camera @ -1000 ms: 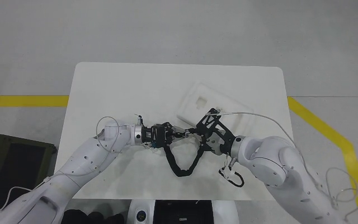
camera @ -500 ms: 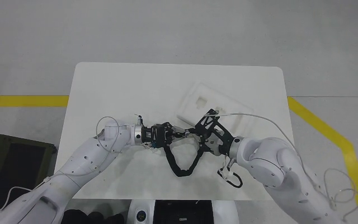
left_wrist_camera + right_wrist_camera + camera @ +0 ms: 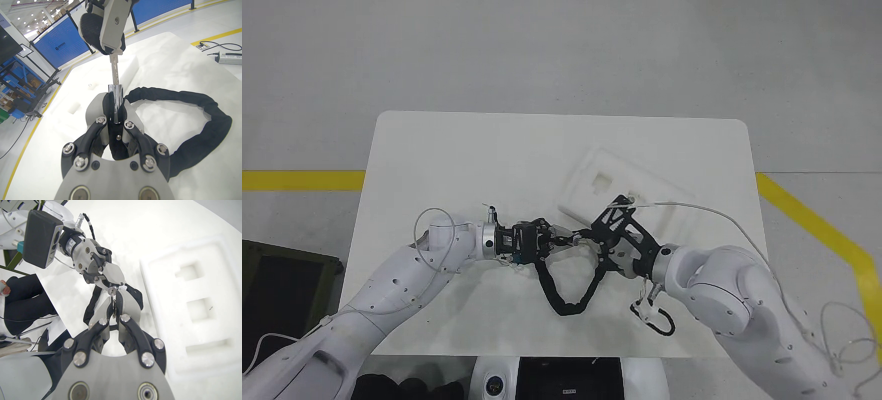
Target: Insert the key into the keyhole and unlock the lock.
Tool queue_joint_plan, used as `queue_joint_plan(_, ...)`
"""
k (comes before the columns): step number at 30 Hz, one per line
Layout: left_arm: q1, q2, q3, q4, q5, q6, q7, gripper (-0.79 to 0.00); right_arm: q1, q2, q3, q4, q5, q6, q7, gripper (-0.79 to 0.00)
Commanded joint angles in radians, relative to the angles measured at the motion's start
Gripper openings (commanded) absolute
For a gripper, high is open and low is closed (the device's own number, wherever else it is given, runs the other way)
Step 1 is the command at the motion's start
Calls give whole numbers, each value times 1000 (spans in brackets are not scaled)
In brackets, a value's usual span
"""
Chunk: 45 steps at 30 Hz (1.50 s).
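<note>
My left gripper [image 3: 115, 100] is shut on the chrome lock cylinder [image 3: 115, 94], which stands out from between its fingers. A black sleeved chain [image 3: 208, 117] loops from the lock and hangs down to the table [image 3: 567, 292]. My right gripper [image 3: 114, 303] is shut on the silver key [image 3: 114, 308] and faces the left gripper [image 3: 548, 240] above the table's front middle. The key's blade [image 3: 115, 70] lines up with the cylinder. Its tip sits in the keyhole [image 3: 112, 291], while most of the blade is still outside.
A white foam tray [image 3: 627, 180] with rectangular recesses lies on the white table [image 3: 442, 160] just behind the right gripper [image 3: 580, 238]. The table's edges run beneath both arms.
The right forearm has wavered slightly. Both grippers, the key and the lock stand where they were.
</note>
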<state>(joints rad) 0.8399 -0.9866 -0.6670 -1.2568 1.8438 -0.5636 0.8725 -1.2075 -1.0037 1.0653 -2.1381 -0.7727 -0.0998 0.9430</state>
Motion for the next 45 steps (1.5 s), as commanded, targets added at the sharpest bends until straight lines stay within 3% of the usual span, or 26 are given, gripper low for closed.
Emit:
queue_joint_plan(1, 0, 0, 0, 0, 0, 0, 0, -785, 4, -1, -2, 4, 3, -1, 2, -785)
queue_joint_plan(41, 0, 0, 0, 0, 0, 0, 0, -785, 103, -39, -80, 106, 2, 14, 4, -785)
queue_joint_plan(43, 0, 0, 0, 0, 0, 0, 0, -785, 102, -40, -81, 106, 1, 12, 1, -610)
queue_joint_plan(45, 0, 0, 0, 0, 0, 0, 0, -785, 101, -41, -83, 111, 5, 5, -4, -551)
